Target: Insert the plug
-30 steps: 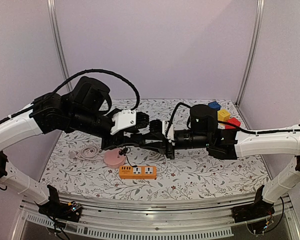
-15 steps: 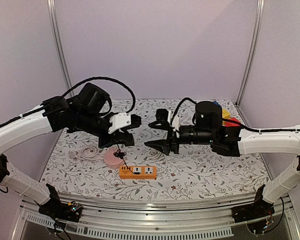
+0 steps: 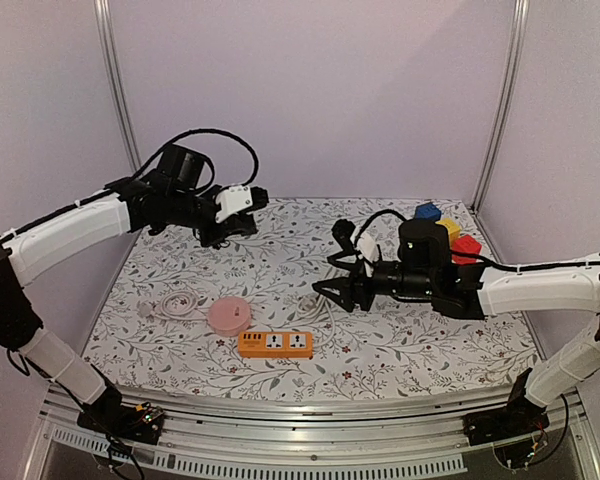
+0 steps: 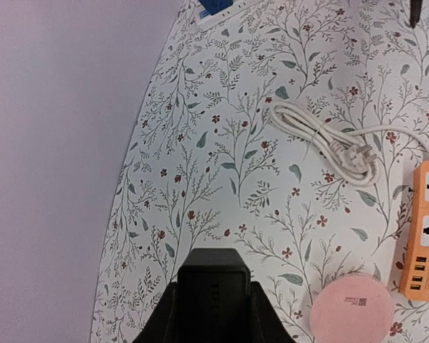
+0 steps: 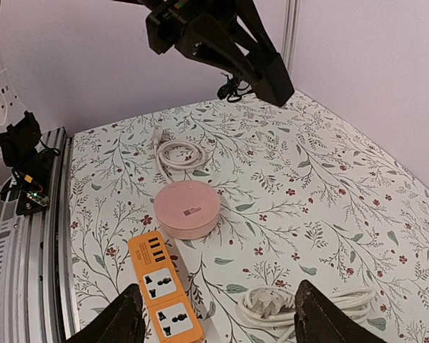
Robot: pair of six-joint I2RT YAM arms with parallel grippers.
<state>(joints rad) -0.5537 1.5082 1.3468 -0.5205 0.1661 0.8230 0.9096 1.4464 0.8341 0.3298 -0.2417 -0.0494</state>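
My left gripper (image 3: 238, 226) hangs high over the back left of the table, shut on a black block-shaped plug (image 4: 214, 275). In the right wrist view the left gripper (image 5: 272, 82) has a short black cord (image 5: 229, 89) dangling under it. The orange power strip (image 3: 275, 344) lies flat near the front, sockets up (image 5: 164, 286) (image 4: 425, 236). My right gripper (image 3: 330, 263) hovers right of the strip, open and empty (image 5: 220, 294). Below it lies a coiled white cord with a white plug (image 5: 268, 304) (image 4: 350, 158).
A pink round puck (image 3: 228, 315) sits just left of the strip. A second white cord coil (image 3: 175, 303) lies further left. Blue, yellow and red blocks (image 3: 445, 230) stand at the back right. Purple walls close in the table on three sides.
The grippers were together over the middle; the right one has opened and drawn back right. The left arm has moved away to the back left with the black plug.
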